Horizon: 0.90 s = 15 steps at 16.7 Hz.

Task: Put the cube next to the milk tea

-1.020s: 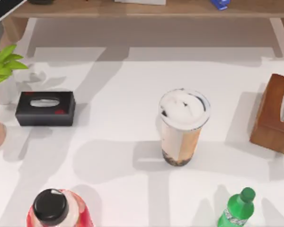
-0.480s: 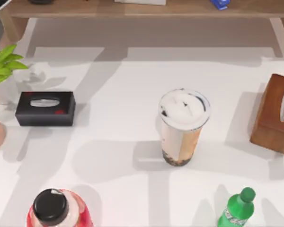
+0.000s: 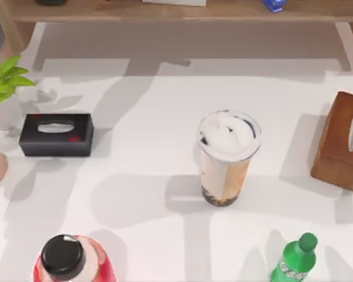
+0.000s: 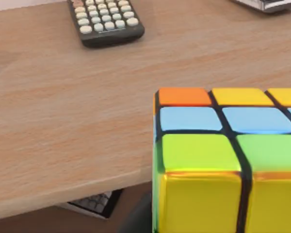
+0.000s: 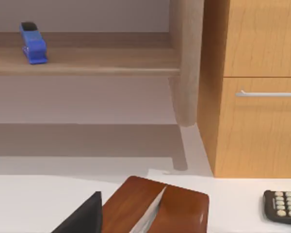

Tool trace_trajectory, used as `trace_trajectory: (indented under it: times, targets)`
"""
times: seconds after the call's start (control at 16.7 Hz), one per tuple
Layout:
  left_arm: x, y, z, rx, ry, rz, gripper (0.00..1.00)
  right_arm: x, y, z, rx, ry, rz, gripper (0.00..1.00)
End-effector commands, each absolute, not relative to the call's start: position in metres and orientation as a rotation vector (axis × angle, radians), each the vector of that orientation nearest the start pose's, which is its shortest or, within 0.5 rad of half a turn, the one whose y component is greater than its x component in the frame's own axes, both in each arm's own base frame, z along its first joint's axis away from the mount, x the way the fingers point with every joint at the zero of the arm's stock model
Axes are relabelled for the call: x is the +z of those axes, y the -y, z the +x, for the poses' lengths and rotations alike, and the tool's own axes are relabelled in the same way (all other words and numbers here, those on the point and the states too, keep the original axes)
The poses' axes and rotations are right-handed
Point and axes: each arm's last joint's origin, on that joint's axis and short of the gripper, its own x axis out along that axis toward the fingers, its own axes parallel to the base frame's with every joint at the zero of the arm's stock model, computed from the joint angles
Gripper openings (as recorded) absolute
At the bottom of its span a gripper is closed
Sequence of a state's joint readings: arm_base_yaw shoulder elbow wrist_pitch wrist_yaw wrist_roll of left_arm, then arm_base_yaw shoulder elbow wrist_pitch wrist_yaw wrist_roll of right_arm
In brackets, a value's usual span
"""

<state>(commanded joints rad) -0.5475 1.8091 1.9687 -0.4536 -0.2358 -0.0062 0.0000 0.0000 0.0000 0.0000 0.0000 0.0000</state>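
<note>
Gone from the far left corner is a dark thing. Cube [image 4: 228,160] sits close under the left wrist, over a wooden shelf [image 4: 63,111], far from the milk tea [image 3: 226,158]. Grip can't be told. Placing is left.

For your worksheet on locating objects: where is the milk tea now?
In the top view the milk tea stands mid-table, right of the black tissue box.

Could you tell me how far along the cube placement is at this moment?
Nothing is placed yet. The milk tea stands alone mid-table in the top view, no cube beside it. In hand: the cube looms close before the left wrist camera, above a wooden surface. Left: bringing the cube over and setting it next to the cup.
</note>
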Motion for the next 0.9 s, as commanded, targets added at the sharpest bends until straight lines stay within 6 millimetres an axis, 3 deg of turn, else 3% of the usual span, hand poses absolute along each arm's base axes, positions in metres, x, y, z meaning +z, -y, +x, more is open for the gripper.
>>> trace_trajectory:
  times: [0.12, 0.24, 0.42, 0.6, 0.72, 0.9]
  targets:
    - [0.395, 0.204, 0.354, -0.335, -0.491, 0.083, 0.0, 0.16, 0.001, 0.106, 0.0, 0.0, 0.0, 1.0]
    - [0.346, 0.204, 0.352, -0.324, -0.763, 0.054, 0.0, 0.16, 0.001, 0.106, 0.0, 0.0, 0.0, 1.0]
    - [0.264, 0.199, 0.344, -0.21, -1.176, 0.016, 0.0, 0.16, 0.001, 0.106, 0.0, 0.0, 0.0, 1.0]
    - [0.204, 0.196, 0.329, -0.059, -1.471, 0.01, 0.0, 0.16, 0.001, 0.106, 0.0, 0.0, 0.0, 1.0]
    - [0.186, 0.198, 0.321, -0.009, -1.558, 0.024, 0.0, 0.16, 0.001, 0.106, 0.0, 0.0, 0.0, 1.0]
    - [0.184, 0.198, 0.32, -0.003, -1.567, 0.027, 0.0, 0.16, 0.001, 0.106, 0.0, 0.0, 0.0, 1.0]
